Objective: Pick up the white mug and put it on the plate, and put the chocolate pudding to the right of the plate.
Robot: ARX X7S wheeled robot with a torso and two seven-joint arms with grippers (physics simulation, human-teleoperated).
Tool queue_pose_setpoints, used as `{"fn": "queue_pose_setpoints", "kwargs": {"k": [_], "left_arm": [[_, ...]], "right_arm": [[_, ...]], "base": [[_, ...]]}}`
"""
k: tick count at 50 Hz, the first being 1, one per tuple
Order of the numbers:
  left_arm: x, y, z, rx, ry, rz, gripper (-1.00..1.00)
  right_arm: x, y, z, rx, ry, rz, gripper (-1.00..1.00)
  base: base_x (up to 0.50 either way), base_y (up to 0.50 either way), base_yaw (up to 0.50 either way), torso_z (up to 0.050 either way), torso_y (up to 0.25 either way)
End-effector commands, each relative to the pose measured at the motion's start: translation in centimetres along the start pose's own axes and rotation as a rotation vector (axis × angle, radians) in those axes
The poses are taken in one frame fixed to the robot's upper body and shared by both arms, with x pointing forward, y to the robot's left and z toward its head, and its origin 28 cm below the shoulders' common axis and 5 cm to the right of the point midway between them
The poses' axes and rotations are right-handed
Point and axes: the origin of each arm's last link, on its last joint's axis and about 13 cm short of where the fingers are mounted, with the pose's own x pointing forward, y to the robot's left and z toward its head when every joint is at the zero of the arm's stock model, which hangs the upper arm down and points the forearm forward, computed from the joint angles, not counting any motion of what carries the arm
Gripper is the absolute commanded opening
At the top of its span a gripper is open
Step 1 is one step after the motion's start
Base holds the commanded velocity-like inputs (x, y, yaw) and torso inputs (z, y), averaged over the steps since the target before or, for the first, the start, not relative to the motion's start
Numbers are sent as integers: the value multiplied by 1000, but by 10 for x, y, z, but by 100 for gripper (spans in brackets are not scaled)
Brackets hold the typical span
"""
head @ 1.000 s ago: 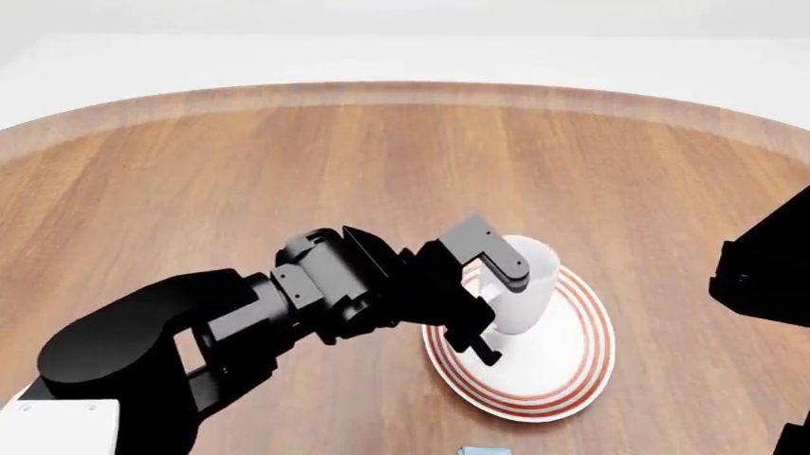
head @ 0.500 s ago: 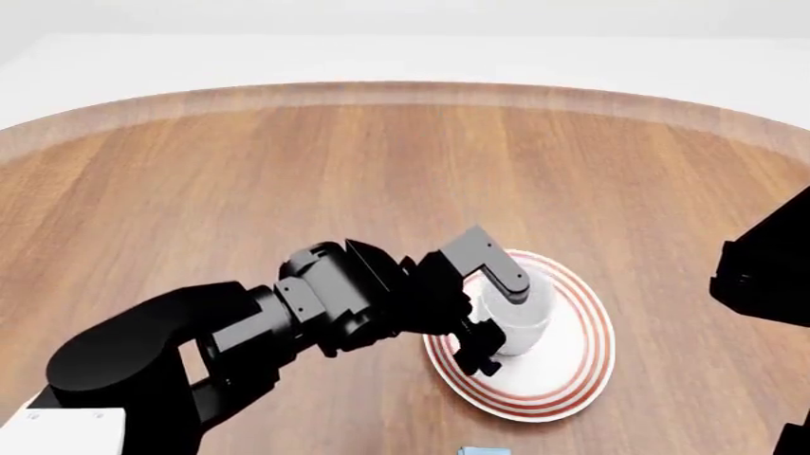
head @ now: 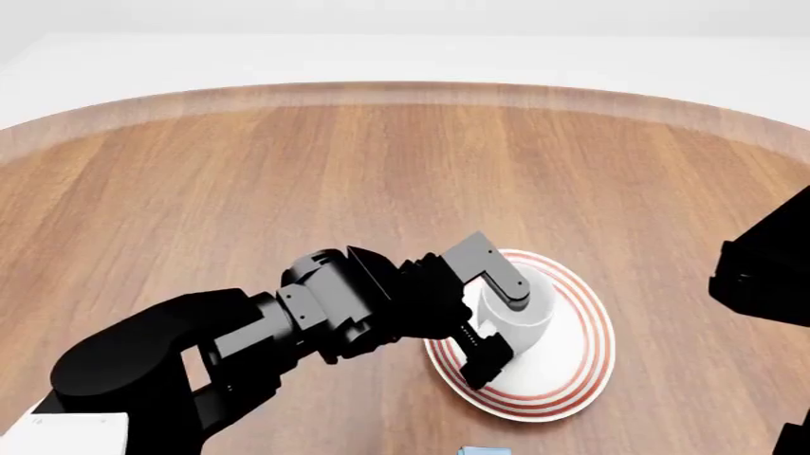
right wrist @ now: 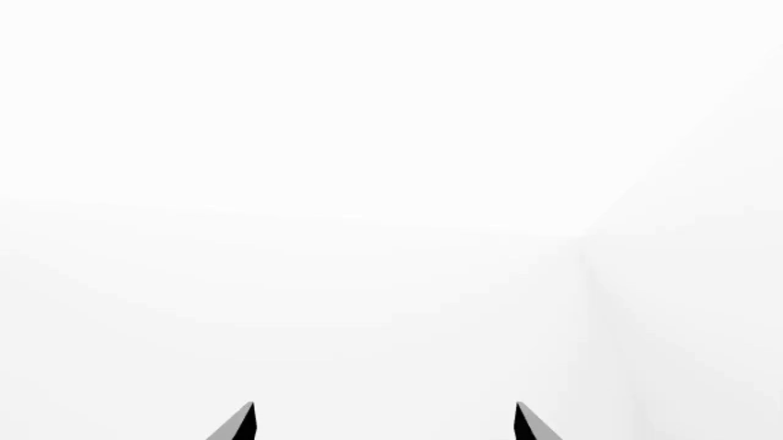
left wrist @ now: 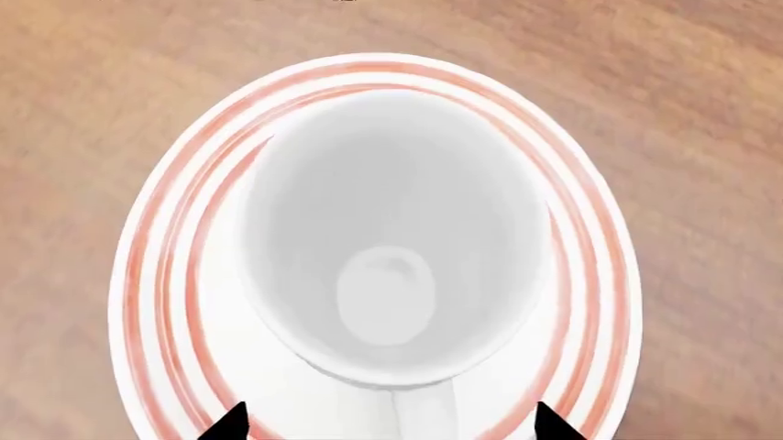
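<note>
The white mug (head: 525, 311) stands upright on the plate (head: 576, 374), lower right of the head view. Left claw (head: 496, 318) fingers apart, straddling the mug; right claw (right wrist: 384, 423) apart, empty. No legible writing.

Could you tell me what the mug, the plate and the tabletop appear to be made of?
The white mug looks like glazed ceramic: plain white with a soft highlight inside. The plate seems to be ceramic too, smooth white with painted red-orange rings. The table looks like wood, with brown grain streaks and a matte finish, though it is only a render.
</note>
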Motion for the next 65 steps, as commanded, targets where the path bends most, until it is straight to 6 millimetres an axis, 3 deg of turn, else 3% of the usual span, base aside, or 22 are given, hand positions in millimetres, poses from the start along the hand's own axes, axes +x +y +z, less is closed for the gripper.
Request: {"fn": "queue_pose_setpoints", "kwargs": {"k": [1,23,48,65], "left_arm": [[1,-5,13,14,-52,-28,100],[-15,-9,35,49,-98,-6,100],[-58,-26,41,134,-137,-4,100],[-93,-20,46,144,-209,9,100]], "right_arm": [[0,-1,1,-21,-14,2,100],[-3,5,4,-15,-15,27,100],[0,8,10,-7,-31,37,100],[1,9,10,-4,-31,40,100]], "base": [[0,0,0,0,0],[0,0,0,0,0],[0,0,0,0,0],[0,0,0,0,0]]}}
